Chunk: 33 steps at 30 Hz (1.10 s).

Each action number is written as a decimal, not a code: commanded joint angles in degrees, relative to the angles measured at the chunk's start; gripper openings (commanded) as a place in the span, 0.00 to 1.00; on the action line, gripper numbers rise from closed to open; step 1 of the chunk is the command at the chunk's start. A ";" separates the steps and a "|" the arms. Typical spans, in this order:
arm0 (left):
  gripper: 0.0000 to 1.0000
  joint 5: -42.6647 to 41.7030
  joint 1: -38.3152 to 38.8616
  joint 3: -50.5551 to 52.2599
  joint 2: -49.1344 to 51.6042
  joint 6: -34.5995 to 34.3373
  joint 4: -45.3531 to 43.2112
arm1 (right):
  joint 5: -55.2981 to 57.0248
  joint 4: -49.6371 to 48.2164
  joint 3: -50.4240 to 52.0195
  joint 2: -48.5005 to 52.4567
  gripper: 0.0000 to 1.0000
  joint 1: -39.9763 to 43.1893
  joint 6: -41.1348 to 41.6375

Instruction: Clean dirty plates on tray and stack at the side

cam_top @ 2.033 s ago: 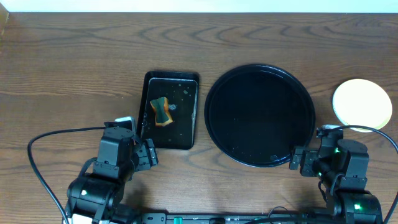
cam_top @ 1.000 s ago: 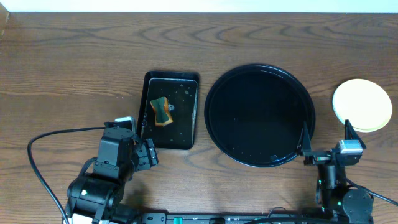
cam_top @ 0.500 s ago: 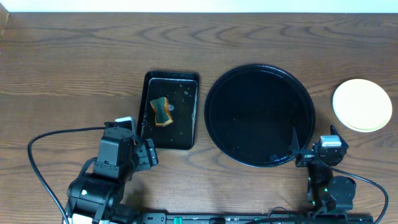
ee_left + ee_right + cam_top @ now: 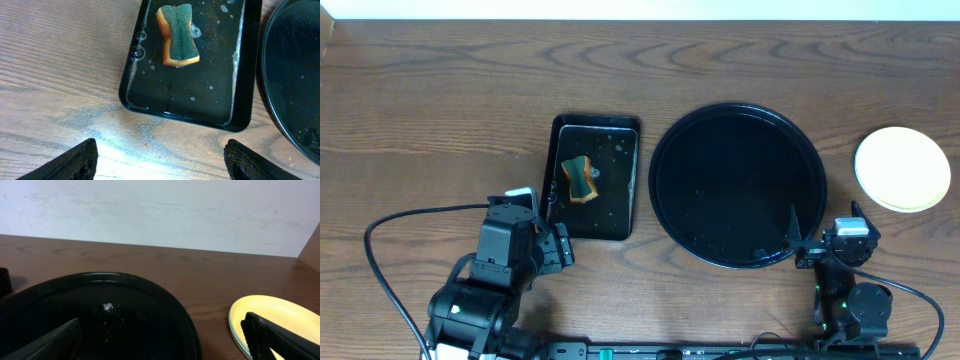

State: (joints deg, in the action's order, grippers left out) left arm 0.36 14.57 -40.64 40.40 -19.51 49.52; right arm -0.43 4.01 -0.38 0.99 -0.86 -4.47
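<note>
Black tray (image 4: 740,180) ahead of the right gripper (image 4: 161,325) lies plate-free — the plates (image 4: 902,168) sit stacked at its front-right — and both it and the left gripper (image 4: 160,150) gape empty, so seemingly only parking is left.

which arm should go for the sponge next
Left, probably. The left end effector, open, hovers just short of the small rectangular tray holding the sponge. The right end effector sits across the round tray, beside the plates.
</note>
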 commanded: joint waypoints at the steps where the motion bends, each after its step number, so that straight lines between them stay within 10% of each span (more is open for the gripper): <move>1: 0.81 0.13 0.02 0.15 0.11 -0.33 0.11 | -0.46 0.24 0.07 0.02 0.99 -0.72 -0.74; 9: 0.92 4.35 -0.96 1.27 -1.42 2.56 -2.38 | -0.46 0.26 0.07 0.02 0.99 -0.72 -0.74; 25: 0.92 4.22 -8.52 37.62 -35.06 8.57 -46.80 | -0.46 0.26 0.07 0.02 0.99 -0.72 -0.74; 33: 0.93 2.86 -9.25 40.41 -40.33 15.19 -47.78 | -0.46 0.24 0.07 0.02 0.99 -0.72 -0.74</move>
State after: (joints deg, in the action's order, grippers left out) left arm 3.51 5.67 -0.86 0.73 -8.95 0.14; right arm -0.45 4.03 -0.38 1.06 -0.86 -4.67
